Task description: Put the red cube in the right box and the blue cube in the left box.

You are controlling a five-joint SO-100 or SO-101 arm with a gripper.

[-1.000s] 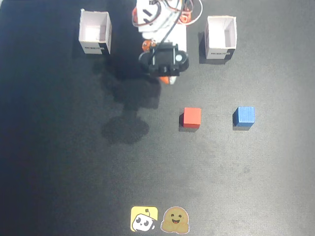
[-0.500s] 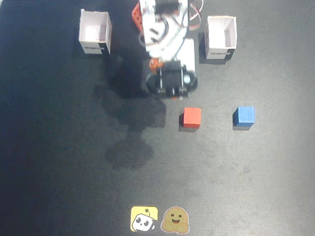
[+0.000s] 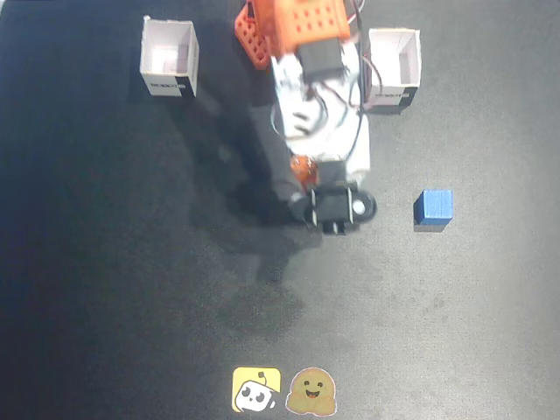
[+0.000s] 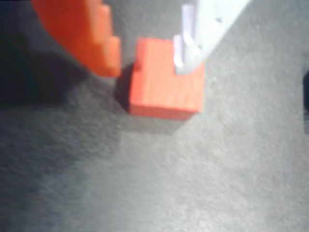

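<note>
In the wrist view the red cube (image 4: 164, 92) lies on the dark mat between my fingers. The orange finger (image 4: 91, 38) is at its left edge and the white finger (image 4: 203, 34) is over its right side. My gripper (image 4: 149, 67) is open and not clamped on the cube. In the fixed view the gripper (image 3: 335, 214) covers the red cube. The blue cube (image 3: 434, 206) sits alone to the right. The right box (image 3: 169, 59), pinkish inside, stands at that view's top left. The left box (image 3: 392, 68), plain white inside, stands at the top right.
The arm's white and orange body (image 3: 315, 96) reaches down from the top centre, between the two boxes. Two flat stickers, one yellow (image 3: 256, 389) and one brown (image 3: 313, 391), lie at the bottom edge of the dark mat (image 3: 131, 262).
The arm has stretched down and to the right from near its base. The gripper now sits over the red cube, hiding it in the fixed view. Cubes and boxes stayed put.
</note>
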